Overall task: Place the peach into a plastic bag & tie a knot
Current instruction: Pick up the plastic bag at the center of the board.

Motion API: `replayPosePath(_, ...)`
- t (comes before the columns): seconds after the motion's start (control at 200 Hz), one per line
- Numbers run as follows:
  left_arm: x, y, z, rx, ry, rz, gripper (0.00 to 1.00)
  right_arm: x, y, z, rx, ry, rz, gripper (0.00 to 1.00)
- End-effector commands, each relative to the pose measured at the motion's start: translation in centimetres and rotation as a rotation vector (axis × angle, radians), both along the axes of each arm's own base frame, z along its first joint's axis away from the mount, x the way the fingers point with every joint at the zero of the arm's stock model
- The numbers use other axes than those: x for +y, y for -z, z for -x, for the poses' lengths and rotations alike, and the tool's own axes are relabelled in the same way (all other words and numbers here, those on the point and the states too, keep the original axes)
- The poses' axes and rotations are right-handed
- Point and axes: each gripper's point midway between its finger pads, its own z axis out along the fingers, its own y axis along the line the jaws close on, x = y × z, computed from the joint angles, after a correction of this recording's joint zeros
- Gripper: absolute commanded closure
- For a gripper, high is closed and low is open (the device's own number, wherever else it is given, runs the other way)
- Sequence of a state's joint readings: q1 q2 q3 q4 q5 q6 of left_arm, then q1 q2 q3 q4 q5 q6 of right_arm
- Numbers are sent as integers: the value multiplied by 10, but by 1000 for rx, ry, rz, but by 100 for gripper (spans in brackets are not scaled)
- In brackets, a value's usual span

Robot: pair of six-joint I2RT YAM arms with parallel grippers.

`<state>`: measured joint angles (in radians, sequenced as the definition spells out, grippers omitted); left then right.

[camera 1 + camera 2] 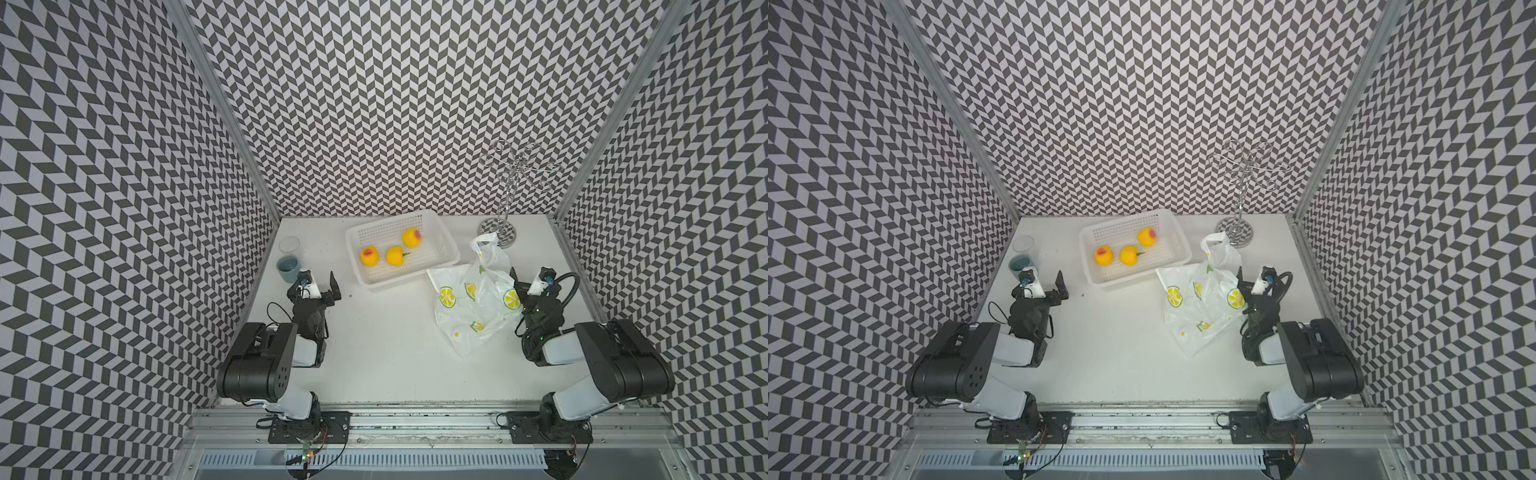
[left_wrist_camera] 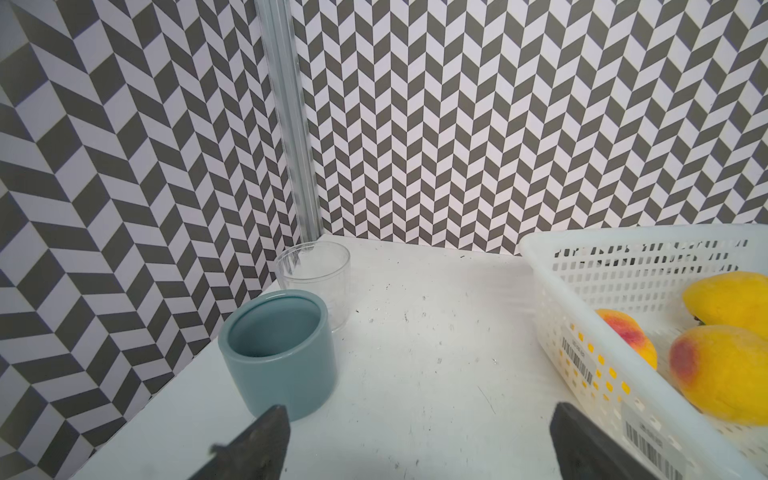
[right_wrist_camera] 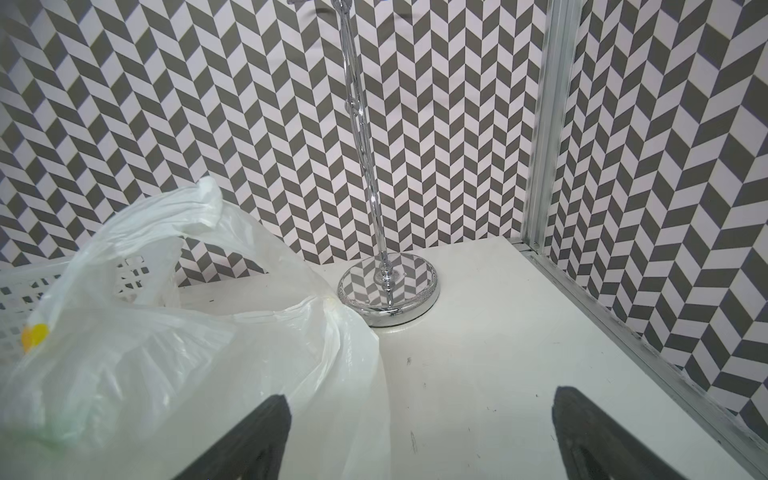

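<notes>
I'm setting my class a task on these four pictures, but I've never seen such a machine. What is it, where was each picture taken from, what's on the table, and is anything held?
These are two robot arms, the left arm and the right arm, mounted at the near edge of a white table. Two pictures look down from above, side by side; the other two come from a camera on each wrist. Each arm ends in a two-fingered hand: the left hand and right hand are open and hold nothing. On the table: a white basket with three peaches, a plastic bag printed with lemons beside it, a blue-grey cup, a clear cup and a chrome stand.
</notes>
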<state>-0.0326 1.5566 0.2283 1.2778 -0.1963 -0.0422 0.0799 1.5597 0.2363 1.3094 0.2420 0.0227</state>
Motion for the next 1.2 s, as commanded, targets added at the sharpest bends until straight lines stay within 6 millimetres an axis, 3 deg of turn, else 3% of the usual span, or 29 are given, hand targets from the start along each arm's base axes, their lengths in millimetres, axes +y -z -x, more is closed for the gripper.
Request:
replayPosePath(0.0,-1,-7,-2,-21,6,-9,1,-2,-9,1,-47,6,1,1)
replayPosePath(0.641,-3,-7,0,-31,71,11,1,-3,-9,1,-45,7,-2,1)
replayPosePath(0.746,-10,-15,-6,-19,79,-23,1,-4,-15,2,-67,20,-2,0)
replayPosePath(0.881,-27,-43,-14,14,50,-97,1,3,-35,-11,31,-5,18,0)
replayPosePath(1.057,-54,-105,-1,-52,89,75,1,-1,-76,-10,136,166,-177,1)
replayPosePath(1.142,-69,-141,0,-42,130,103,1,18,-91,-5,198,143,-195,1)
replayPosePath(1.197,-71,-156,-1,-20,139,162,1,42,-99,-6,232,9,-276,0)
